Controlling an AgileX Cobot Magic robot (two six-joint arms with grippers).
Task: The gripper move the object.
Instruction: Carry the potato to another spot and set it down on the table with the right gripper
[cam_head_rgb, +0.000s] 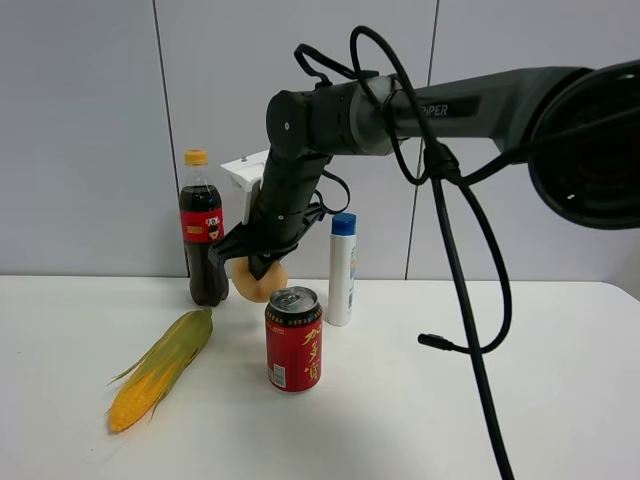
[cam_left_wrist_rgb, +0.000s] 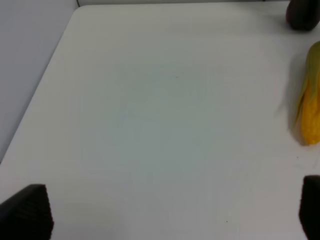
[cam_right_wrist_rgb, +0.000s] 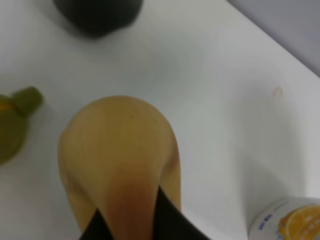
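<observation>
The right arm (cam_head_rgb: 470, 95) is stretched out, wrist bent downward, the right gripper (cam_head_rgb: 254, 262) clamped on a fruit (cam_head_rgb: 263, 285) between its fingers. The left gripper (cam_left_wrist_rgb: 170, 212) points mostly forward, fingers spread wide.

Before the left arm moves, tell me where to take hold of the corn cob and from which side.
Grip the corn cob across its thick middle, coming straight down from above. It lies flat on the table, long and tapering toward both ends, so closing across its narrow width there should hold best.
</observation>
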